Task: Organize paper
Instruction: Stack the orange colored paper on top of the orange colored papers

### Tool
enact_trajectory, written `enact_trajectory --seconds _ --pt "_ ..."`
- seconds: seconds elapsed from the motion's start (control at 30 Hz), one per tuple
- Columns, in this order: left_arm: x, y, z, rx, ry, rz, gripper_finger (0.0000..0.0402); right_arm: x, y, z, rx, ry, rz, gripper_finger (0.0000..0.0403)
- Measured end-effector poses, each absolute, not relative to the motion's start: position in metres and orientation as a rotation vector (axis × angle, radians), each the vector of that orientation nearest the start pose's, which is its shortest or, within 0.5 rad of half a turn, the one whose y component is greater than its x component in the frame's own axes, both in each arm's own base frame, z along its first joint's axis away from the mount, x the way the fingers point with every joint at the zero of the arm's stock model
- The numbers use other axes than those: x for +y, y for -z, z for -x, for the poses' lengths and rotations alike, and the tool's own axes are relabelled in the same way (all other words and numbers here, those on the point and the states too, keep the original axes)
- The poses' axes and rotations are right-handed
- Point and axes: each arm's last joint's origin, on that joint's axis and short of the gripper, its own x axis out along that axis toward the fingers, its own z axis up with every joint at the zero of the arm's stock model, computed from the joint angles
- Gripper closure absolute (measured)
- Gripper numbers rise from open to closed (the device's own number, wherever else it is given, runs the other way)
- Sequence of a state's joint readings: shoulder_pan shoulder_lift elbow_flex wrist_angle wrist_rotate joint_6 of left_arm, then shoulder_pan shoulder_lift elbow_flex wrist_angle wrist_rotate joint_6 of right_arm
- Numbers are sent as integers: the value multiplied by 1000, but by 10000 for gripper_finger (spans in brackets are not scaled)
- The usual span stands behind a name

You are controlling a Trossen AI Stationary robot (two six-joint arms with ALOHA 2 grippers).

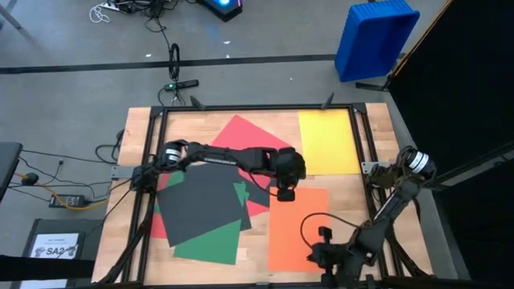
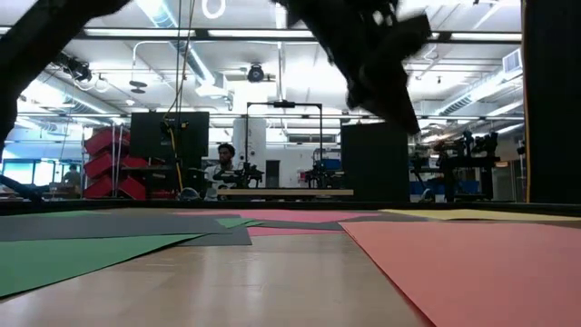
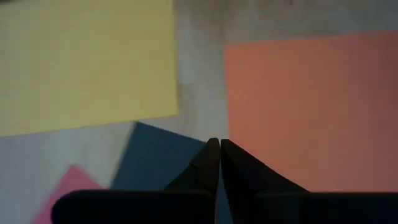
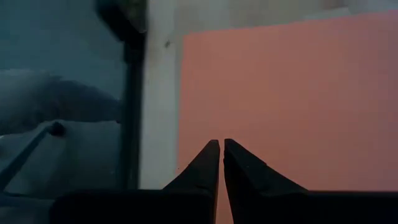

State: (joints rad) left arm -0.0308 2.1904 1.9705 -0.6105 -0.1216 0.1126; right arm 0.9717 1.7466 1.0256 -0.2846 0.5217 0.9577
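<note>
Jaws shut, red sheet [image 1: 241,132] half-hidden

Wooden table [image 1: 377,213] bearing loose coloured paper sheets.
Lying on it: yellow sheet [image 1: 328,141] and orange sheet [image 1: 297,229] (each apart), plus overlapping red [image 1: 241,136], green [image 1: 210,242] and dark grey [image 1: 199,202] sheets.
</note>
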Motion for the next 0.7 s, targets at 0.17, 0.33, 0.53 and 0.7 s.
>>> enact_trajectory --seconds 0.17,0.33,0.53,0.7 --pt "-16 -303 -463 780 -121 -204 402 251 -164 -220 924 25 -180 403" --pt "-39 -322 -423 752 -182 -217 402 227 -164 -240 978 53 -137 403" --pt "-64 -317 -369 559 -205 -72 402 202 -164 -263 1018 30 -117 403" --pt "-92 -301 -336 405 -206 26 402 185 -164 -275 1048 17 -115 403"
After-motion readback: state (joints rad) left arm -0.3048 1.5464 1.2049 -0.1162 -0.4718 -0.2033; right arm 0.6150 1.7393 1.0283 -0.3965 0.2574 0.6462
